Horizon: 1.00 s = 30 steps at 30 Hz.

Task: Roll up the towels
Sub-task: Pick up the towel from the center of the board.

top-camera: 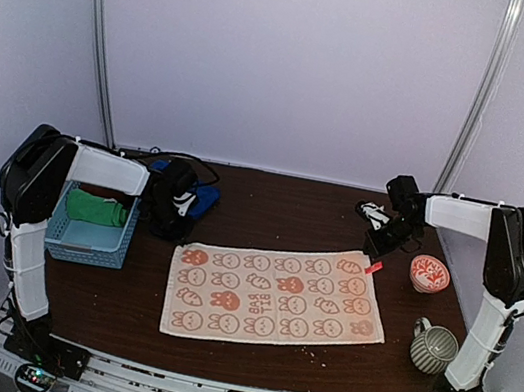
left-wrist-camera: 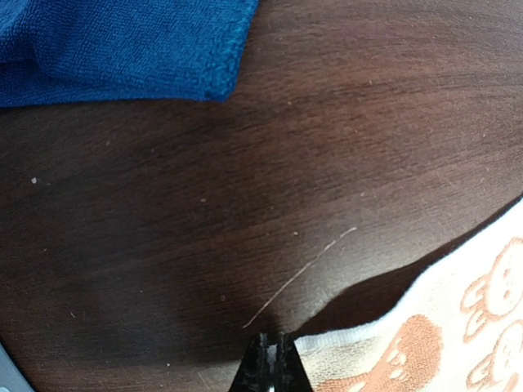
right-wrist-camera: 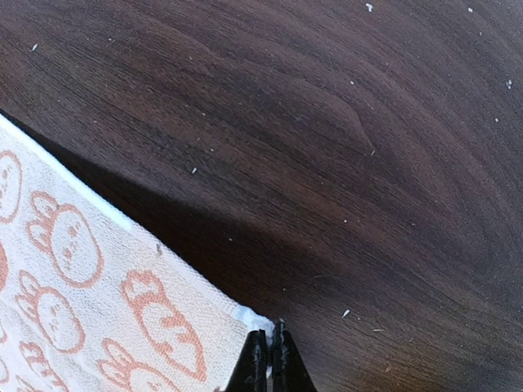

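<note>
An orange-and-white patterned towel (top-camera: 275, 295) lies spread flat in the middle of the table. My left gripper (top-camera: 180, 235) is at its far left corner and shut on it. In the left wrist view the jaws (left-wrist-camera: 275, 343) pinch the white hem, and the towel's edge (left-wrist-camera: 425, 343) is lifted, with shadow under it. My right gripper (top-camera: 370, 263) is shut on the far right corner. The right wrist view shows that corner of the towel (right-wrist-camera: 82, 286) caught between the jaws (right-wrist-camera: 272, 339). A royal blue towel (top-camera: 204, 200) (left-wrist-camera: 122, 45) lies crumpled behind the left gripper.
A light blue basket (top-camera: 80, 247) at the left holds a green towel (top-camera: 95, 207). An orange-and-white bowl (top-camera: 429, 273) and a striped mug (top-camera: 433, 346) stand at the right, close to the right arm.
</note>
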{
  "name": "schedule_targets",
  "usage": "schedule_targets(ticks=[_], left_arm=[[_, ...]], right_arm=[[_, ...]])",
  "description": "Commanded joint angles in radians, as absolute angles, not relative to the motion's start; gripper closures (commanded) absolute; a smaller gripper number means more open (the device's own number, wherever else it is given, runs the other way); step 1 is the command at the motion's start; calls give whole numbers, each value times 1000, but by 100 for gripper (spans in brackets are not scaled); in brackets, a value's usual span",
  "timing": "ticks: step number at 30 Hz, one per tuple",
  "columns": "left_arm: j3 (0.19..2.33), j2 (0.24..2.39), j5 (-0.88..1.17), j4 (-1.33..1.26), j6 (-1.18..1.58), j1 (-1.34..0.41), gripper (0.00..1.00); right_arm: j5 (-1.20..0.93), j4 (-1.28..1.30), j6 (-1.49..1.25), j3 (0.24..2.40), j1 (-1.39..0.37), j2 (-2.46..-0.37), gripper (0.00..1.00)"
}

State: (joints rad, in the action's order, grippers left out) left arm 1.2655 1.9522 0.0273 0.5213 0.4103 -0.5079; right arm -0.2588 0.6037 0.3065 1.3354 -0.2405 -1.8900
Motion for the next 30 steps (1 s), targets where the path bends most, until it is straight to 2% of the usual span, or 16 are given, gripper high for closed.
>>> schedule_targets(ticks=[1, 8, 15, 16, 19, 21, 30], left_arm=[[1296, 1956, -7, 490, 405, -513, 100], [1322, 1925, -72, 478, 398, -514, 100], [1334, 1950, -26, 456, 413, -513, 100], [1337, 1952, -20, 454, 417, -514, 100], [1345, 1957, -10, 454, 420, -513, 100], [1350, 1961, -6, 458, 417, -514, 100], [1342, 1961, 0, 462, 419, -513, 100]], right_arm=[[-224, 584, 299, 1338, -234, -1911, 100], [-190, 566, 274, 1350, -209, -1930, 100], [-255, 603, 279, 1387, -209, -1979, 100], [-259, 601, 277, 1389, -209, -1981, 96], [-279, 601, 269, 1393, -209, -1984, 76], [-297, 606, 265, 1396, -211, -1991, 69], [-231, 600, 254, 1394, -220, -2031, 64]])
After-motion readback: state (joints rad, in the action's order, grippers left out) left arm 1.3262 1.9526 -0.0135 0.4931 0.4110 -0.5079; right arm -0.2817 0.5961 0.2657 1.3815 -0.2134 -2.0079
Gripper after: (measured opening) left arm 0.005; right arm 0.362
